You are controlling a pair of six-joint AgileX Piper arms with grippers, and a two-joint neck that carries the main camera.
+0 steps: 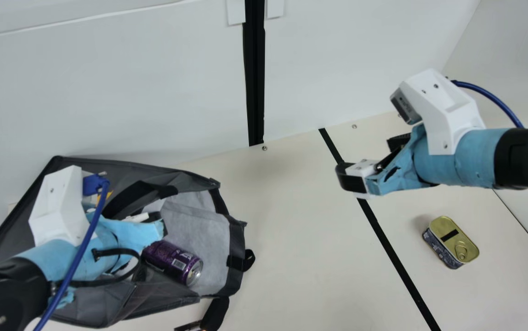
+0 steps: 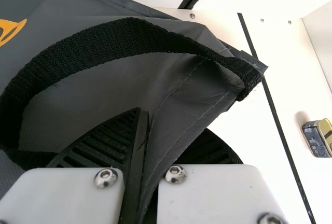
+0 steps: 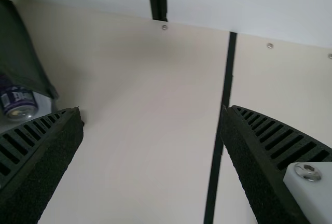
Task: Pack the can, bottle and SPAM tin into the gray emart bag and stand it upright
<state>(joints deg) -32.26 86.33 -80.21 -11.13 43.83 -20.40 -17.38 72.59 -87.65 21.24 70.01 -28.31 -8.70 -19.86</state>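
While the gray bag (image 1: 89, 303) lies on its side, left gripper (image 1: 158, 223) seems clamped on its cloth, partly covered; right gripper (image 1: 368, 157) hangs above table (image 1: 291, 239), fingers apart. Can (image 1: 172, 262) in bag mouth, SPAM tin (image 1: 452, 241) on table, well apart.

One gray emart bag (image 1: 84, 310) is lying on the bench (image 1: 291, 253), with one can (image 1: 174, 262) resting inside. One SPAM tin (image 1: 452, 241) is sitting on the bench. Two are the pincers showing: one left pincer (image 1: 158, 220) and one right pincer (image 1: 370, 160). Two blue cables (image 1: 502, 102) are trailing. One black stripe (image 1: 378, 233) is crossing the bench, and three screws (image 3: 270, 45) are dotting its edge in the right wrist view.
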